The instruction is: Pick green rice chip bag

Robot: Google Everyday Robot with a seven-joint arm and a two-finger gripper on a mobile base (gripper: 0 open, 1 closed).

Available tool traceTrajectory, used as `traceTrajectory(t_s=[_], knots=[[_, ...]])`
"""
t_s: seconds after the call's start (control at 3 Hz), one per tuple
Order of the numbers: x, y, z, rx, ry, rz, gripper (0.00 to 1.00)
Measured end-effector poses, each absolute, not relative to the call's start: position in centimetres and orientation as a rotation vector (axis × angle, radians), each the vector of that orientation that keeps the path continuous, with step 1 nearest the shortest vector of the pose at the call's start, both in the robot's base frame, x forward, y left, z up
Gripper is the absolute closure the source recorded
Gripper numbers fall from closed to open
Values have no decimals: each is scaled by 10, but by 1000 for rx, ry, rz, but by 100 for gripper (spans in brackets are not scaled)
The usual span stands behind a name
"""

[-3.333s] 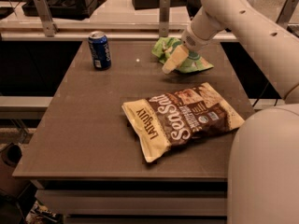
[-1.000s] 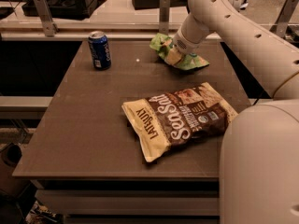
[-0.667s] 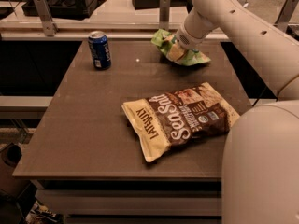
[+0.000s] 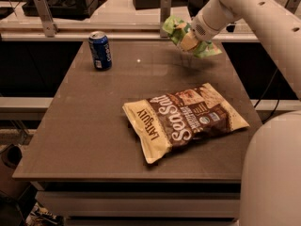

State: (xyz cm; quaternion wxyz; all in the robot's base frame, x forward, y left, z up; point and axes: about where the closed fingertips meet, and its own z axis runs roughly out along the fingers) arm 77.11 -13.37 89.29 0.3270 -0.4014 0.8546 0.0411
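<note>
The green rice chip bag is small, light green and crumpled. It hangs in the air above the far right part of the table, clear of the surface. My gripper is shut on the bag, its cream fingers pinching the middle of it. My white arm reaches in from the upper right and covers part of the bag.
A large cream-and-brown "Sea Salt" chip bag lies flat at the table's centre right. A blue soda can stands upright at the far left. A rail with posts runs behind the table. My robot body fills the lower right.
My gripper has risen with the green bag in it, lifting the bag off the table's surface. The large bag and the can have not moved.
</note>
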Motion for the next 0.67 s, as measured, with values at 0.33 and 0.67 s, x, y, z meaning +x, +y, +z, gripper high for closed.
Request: traceTrajectory(t_s=[0.33, 0.67], knots=[[766, -145, 918, -1041, 2175, 118, 100], [755, -156, 965, -1049, 2084, 90, 100]])
